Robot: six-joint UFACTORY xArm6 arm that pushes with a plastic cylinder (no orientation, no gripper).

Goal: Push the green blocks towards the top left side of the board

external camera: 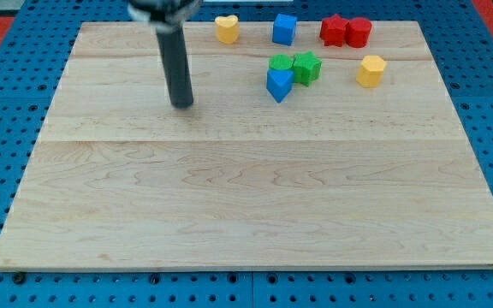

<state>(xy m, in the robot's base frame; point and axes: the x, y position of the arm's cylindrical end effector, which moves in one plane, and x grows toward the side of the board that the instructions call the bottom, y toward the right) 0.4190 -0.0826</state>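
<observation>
Two green blocks sit near the view's top, right of centre: a small round one and a star-shaped one, touching each other. A blue triangular block touches them from below. My tip rests on the board well to the left of them, about a hundred pixels from the blue triangle, touching no block.
A yellow heart block, a blue cube, a red star block and a red round block line the board's top edge. A yellow hexagonal block lies right of the green ones. The wooden board lies on a blue pegboard.
</observation>
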